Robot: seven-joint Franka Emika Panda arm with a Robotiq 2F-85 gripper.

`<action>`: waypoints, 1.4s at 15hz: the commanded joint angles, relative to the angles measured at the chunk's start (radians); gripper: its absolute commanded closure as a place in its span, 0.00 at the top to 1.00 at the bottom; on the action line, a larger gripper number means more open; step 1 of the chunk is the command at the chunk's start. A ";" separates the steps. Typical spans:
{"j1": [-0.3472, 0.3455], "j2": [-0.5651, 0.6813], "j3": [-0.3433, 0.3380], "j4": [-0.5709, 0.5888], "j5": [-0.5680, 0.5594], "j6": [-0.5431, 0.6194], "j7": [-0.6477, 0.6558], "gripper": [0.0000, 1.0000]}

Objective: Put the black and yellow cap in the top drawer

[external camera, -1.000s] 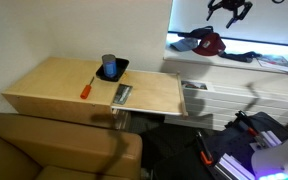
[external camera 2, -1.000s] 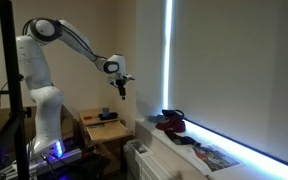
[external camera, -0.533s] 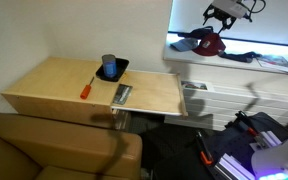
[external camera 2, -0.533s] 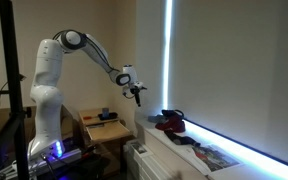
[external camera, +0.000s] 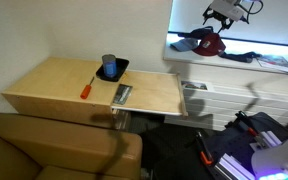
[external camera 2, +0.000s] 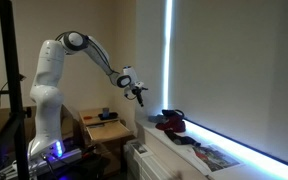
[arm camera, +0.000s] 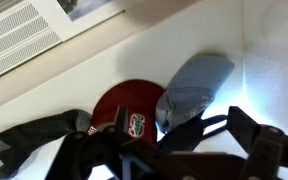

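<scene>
Three caps share the long white ledge (external camera: 246,48) in an exterior view. The black and yellow cap (external camera: 187,41), here a dark heap, touches the dark red cap (external camera: 213,43). The gripper (external camera: 224,15) hangs above all three, clear of them and partly cut by the top edge. Past the caps a dark cloth lies on the ledge before some flat printed sheets (external camera: 277,62). The light wooden table (external camera: 54,85) sits lower and well apart, carrying a blue cup (external camera: 109,64) and an orange-handled screwdriver (external camera: 87,88).

In an exterior view, the white arm (external camera 2: 49,75) holds the gripper (external camera 2: 138,97) in open air, above and short of the cap pile. Window glare washes the ledge edge, but I can separate the caps.

Wrist view: jaws wide, dark fingers (arm camera: 256,145) low in frame, gripping nothing. The dark red cap (arm camera: 129,105) is central; the grey-blue crown (arm camera: 194,85) touching it is a separate cap, brim showing. Dark fabric (arm camera: 29,135) is cut off lower down. A slatted white grille (arm camera: 19,40) fills one upper corner.
</scene>
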 commanded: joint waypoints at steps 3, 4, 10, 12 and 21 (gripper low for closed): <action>-0.011 0.331 -0.028 0.311 0.156 0.103 0.168 1.00; -0.009 0.379 -0.039 0.374 0.179 0.098 0.206 1.00; 0.000 0.516 -0.085 0.552 0.196 0.102 0.395 1.00; 0.000 0.553 -0.094 0.589 0.193 0.102 0.415 1.00; 0.015 0.773 -0.086 0.698 0.241 0.360 0.468 1.00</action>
